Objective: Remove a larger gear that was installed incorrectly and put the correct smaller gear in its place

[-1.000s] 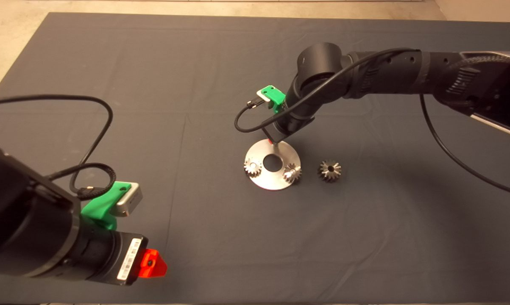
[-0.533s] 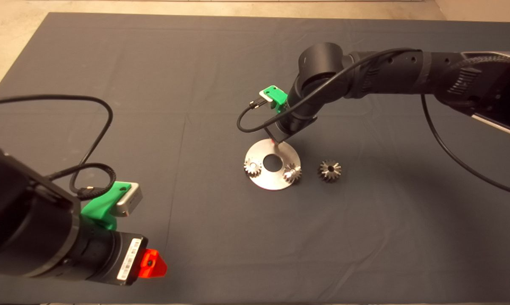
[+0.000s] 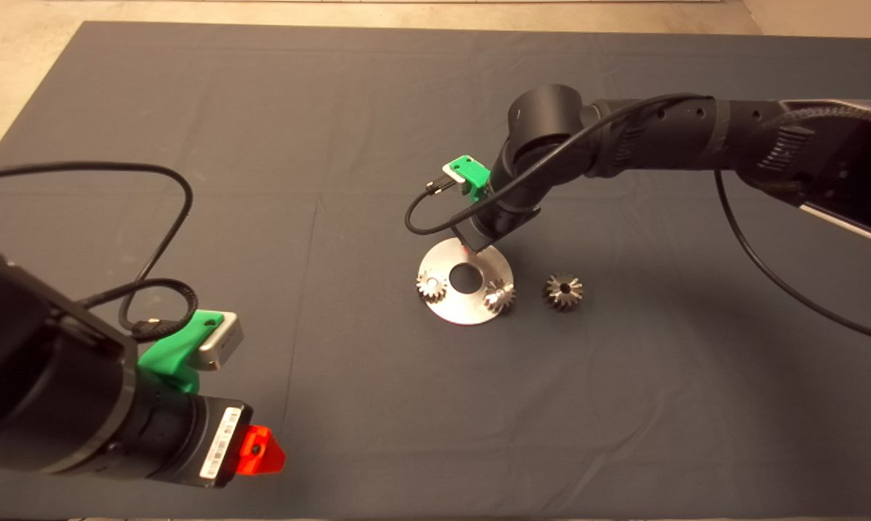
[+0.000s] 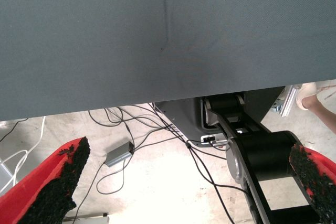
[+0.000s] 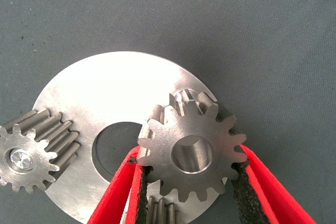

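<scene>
Presently: right gripper (image 5: 190,174) clamped on toothed steel-grey larger gear (image 5: 191,148), held between its pads above round silvery plate (image 5: 105,98); left gripper (image 4: 178,182) parked, fingers apart.

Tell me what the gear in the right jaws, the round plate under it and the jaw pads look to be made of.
The larger gear: steel-grey metal, likely machined steel, with matte faces and brighter tooth edges.
The round plate: brushed silvery metal, with fine grain lines and soft glare; steel or aluminium, can't tell which.
The pads of the right gripper: black, rough and crumbly, probably foam or rubber, on red plastic-looking fingers.
</scene>
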You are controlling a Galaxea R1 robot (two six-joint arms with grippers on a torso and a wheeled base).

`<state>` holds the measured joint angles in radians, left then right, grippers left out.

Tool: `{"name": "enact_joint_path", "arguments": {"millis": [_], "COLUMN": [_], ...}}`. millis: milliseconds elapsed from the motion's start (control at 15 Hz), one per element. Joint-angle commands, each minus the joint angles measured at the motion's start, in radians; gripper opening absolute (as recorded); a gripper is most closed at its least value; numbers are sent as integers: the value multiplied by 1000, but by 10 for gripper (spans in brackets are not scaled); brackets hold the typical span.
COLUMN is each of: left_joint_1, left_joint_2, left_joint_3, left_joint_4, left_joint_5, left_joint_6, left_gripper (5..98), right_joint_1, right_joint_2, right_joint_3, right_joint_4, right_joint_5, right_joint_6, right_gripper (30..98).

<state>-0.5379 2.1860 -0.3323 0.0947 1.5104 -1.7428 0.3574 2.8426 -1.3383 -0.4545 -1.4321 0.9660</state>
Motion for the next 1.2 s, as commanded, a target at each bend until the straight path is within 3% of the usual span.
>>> {"name": "enact_joint_path", "arguments": {"millis": [0, 1133], "left_joint_1": [-6, -7], "left_joint_2": [-1, -2], "left_joint_3": [17, 17], "left_joint_4": [0, 0], "left_joint_5": [2, 2], "left_joint_6": [-6, -6], "left_gripper": [977, 977], "right_joint_1": [25, 23], "right_joint_2": [5, 25], "right_joint_3": [1, -34], "right_joint_4": [2, -41], "right_joint_5": [6, 9], "right_joint_6": [2, 0], "right_gripper": [367, 367]}}
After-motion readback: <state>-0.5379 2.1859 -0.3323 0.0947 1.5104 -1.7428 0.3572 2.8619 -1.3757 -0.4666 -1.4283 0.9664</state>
